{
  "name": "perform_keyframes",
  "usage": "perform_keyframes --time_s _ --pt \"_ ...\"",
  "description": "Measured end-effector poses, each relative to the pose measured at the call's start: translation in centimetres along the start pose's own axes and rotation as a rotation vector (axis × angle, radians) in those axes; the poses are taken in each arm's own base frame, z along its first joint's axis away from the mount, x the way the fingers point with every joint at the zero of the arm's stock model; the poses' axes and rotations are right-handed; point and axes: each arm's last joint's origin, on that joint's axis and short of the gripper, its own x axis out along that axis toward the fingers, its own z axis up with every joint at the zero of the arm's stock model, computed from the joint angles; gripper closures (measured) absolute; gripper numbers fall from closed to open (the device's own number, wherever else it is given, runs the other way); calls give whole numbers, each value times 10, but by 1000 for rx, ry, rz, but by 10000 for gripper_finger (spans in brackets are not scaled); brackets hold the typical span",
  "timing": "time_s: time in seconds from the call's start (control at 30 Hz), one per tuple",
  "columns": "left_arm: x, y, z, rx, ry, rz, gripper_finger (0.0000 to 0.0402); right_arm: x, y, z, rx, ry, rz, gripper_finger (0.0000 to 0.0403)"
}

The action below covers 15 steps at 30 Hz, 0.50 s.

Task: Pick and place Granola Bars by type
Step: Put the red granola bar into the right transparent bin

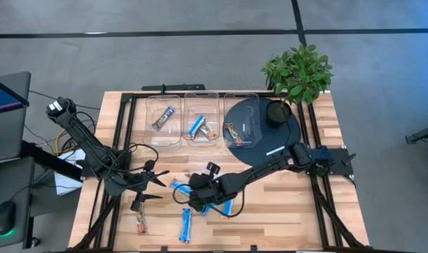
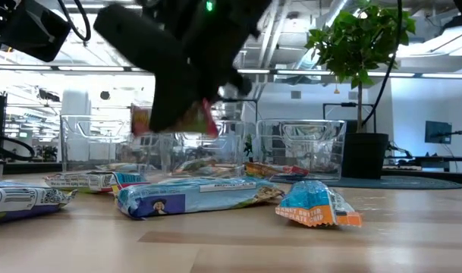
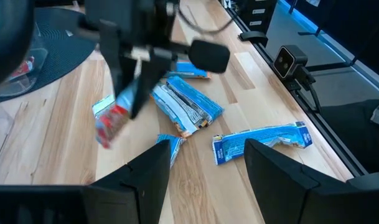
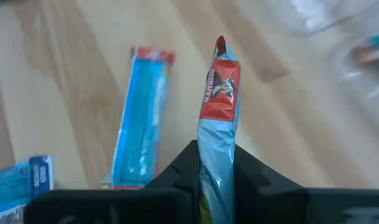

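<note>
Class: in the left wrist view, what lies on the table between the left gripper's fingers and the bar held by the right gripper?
A blue bar, its end showing just beyond the left gripper; the right gripper holds a red-tipped bar.

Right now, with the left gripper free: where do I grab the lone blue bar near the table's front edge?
The blue bar lies flat on bare wood, apart from the others. Come straight down with the open left gripper and pinch mid-length across its narrow width; both long sides look clear.

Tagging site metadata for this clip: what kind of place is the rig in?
Most likely a robotics lab or open-plan workspace, not a home. The low view shows exposed ceiling ducts and strip lights over a long room with a monitor; the high view shows grey floor around the framed wooden table.
</note>
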Motion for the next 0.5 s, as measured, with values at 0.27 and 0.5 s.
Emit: perform_keyframes --time_s 0.27,0.5 --pt "0 0 0 0 0 0 203 -43 -20 16 113 32 -312 362" --pt "0 0 0 0 0 0 203 -68 -57 17 199 108 -587 369"
